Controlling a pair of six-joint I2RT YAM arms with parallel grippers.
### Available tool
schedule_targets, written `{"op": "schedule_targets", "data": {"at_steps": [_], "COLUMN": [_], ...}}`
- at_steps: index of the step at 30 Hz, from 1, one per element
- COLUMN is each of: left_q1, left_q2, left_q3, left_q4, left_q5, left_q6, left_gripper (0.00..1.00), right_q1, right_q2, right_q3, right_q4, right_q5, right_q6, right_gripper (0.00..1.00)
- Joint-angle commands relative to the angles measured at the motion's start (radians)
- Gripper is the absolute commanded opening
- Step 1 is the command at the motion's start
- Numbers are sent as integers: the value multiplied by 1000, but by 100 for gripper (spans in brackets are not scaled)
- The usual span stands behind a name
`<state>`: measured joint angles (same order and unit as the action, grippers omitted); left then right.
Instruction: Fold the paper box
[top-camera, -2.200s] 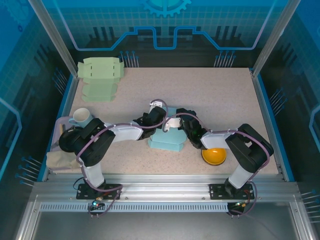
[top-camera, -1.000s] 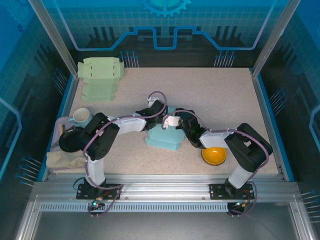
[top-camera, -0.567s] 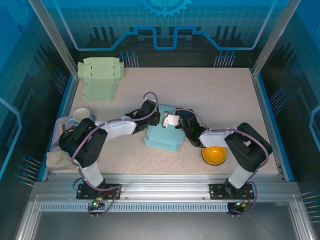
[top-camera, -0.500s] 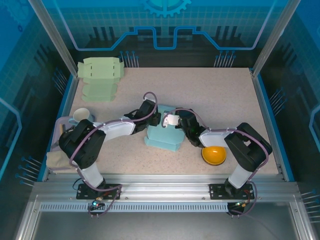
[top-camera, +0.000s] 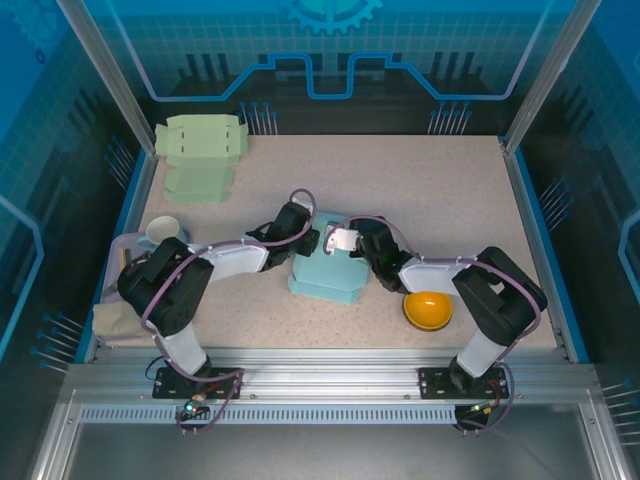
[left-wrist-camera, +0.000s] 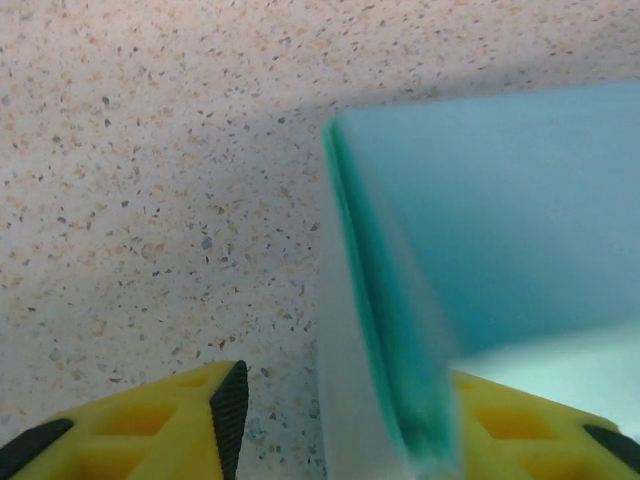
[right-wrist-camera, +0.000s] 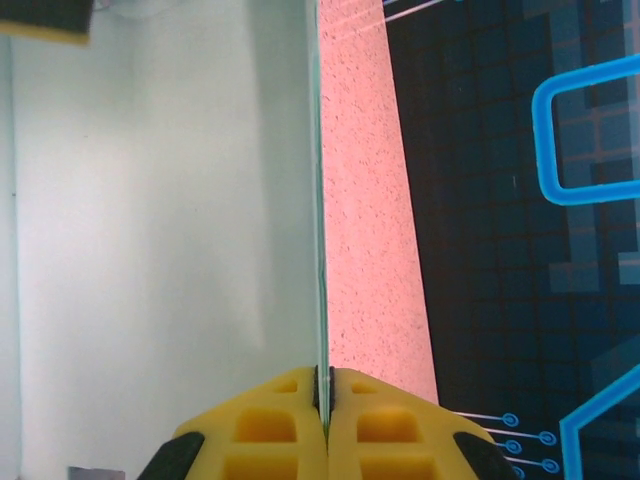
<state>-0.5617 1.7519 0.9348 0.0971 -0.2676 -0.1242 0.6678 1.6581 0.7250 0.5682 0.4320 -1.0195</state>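
The teal paper box (top-camera: 325, 275) looks thin, light and easily creased, and sits central on the bench (top-camera: 430, 190). The right tool (right-wrist-camera: 322, 380), at its 2 o'clock, pinches a flap edge. The left tool (left-wrist-camera: 345, 390), at 10 o'clock, straddles a wall, unclenched. Best held near folds.

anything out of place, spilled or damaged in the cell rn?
Nothing spilled or torn. Two oddities: an orange bowl sits partly under the right arm, and a cup and a crumpled cloth crowd the table's near-left edge beside the left arm. The blue paper box looks intact.
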Motion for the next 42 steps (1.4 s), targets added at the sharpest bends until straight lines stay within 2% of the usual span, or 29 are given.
{"op": "schedule_targets", "data": {"at_steps": [1,3,5,8,10,14,16,20,22,29,33,42], "left_q1": [5,3,2,2,2,2,2,2,3,2,2,0], "left_q2": [45,53,48,37,34,28,27,29,31,32,26,34], "left_q3": [40,39,25,8,5,-10,-14,-20,-22,-33,-50,-68], "left_q4": [42,59,80,92,84,83,85,83,87,100,115,132], "left_q5": [-14,-18,-37,-78,-100,-132,-144,-185,-198,-213,-210,-201], "left_q6": [23,15,-1,-13,-13,-20,-36,-80,-100,-141,-158,-193], "left_gripper": [34,23,17,13,12,10,10,9,9,9,9,9], "right_q1": [6,7,7,3,-2,-23,-44,-86,-88,-117,-134,-186], "right_q2": [-24,-31,-51,-121,-192,-342,-375,-320,-269,-126,-54,4], "right_q3": [20,30,45,87,144,266,350,547,591,559,570,506], "right_q4": [-103,-126,-164,-273,-423,-681,-832,-1146,-1211,-1051,-1025,-933], "right_q5": [-66,-77,-82,-98,-116,-122,-116,-169,-187,-372,-379,-465], "right_q6": [64,81,111,187,269,520,730,1156,1300,1611,1664,1764], "right_gripper": [7,13,24,44,52,60,61,59,60,61,61,61]}}
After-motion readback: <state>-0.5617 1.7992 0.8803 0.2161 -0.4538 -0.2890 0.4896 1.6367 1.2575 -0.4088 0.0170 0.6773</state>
